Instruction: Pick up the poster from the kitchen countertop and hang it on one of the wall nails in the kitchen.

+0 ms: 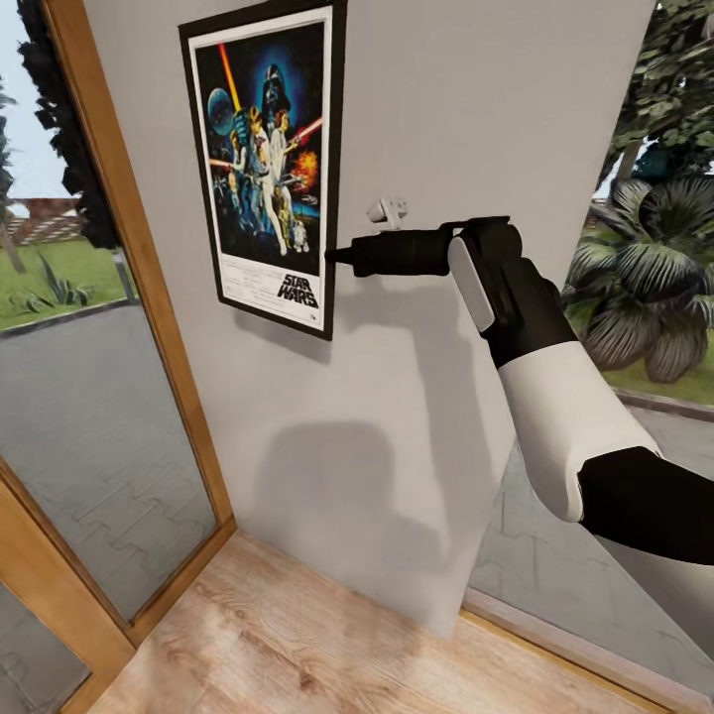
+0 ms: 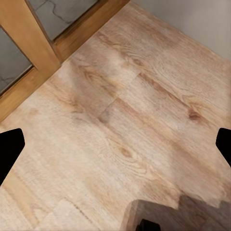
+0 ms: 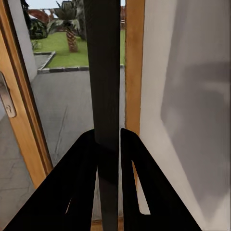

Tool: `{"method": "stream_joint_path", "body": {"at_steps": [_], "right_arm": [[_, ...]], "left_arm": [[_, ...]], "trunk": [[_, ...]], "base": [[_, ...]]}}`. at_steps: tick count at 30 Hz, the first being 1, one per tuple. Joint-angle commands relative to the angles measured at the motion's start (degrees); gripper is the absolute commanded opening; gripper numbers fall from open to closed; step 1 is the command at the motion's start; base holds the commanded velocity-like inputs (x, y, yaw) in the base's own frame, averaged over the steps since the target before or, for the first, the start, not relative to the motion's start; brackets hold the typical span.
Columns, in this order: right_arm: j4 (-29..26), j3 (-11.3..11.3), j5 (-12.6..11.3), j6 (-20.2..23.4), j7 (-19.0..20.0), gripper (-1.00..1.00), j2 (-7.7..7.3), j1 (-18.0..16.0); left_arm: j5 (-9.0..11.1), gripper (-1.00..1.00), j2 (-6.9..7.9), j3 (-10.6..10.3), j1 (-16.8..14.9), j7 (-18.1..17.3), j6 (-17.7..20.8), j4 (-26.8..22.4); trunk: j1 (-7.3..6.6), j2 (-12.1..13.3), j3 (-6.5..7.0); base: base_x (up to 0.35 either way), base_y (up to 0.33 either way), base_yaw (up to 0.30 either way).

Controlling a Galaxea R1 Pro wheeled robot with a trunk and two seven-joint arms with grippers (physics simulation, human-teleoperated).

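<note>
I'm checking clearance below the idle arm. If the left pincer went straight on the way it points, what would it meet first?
The light wood floor. The left wrist view looks down onto its planks with nothing between; the wooden door frame lies off to the side. How far down the floor lies is unclear.

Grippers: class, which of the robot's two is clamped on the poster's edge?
The right gripper: its fingers pinch the poster's dark frame. The left gripper hangs open over the wood floor.
</note>
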Motion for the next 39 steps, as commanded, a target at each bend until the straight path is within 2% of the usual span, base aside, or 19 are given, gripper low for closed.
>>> {"method": "stream_joint_path", "body": {"at_steps": [1,39], "right_arm": [[0.0,0.0,-0.5,0.5,-0.1,-1.00,0.01,-0.1],[0.1,0.0,-0.5,0.5,-0.4,-1.00,0.01,-0.1]], "left_arm": [[0.0,1.00,-0.03,0.2,0.0,-0.5,0.0,-0.1],[-0.1,1.00,-0.03,0.2,0.0,-0.5,0.0,-0.1]], "trunk": [[0.04,-0.1,-0.11],[0.04,-0.1,-0.11]], "base": [[0.000,0.000,0.000],[0.063,0.000,0.000]]}}
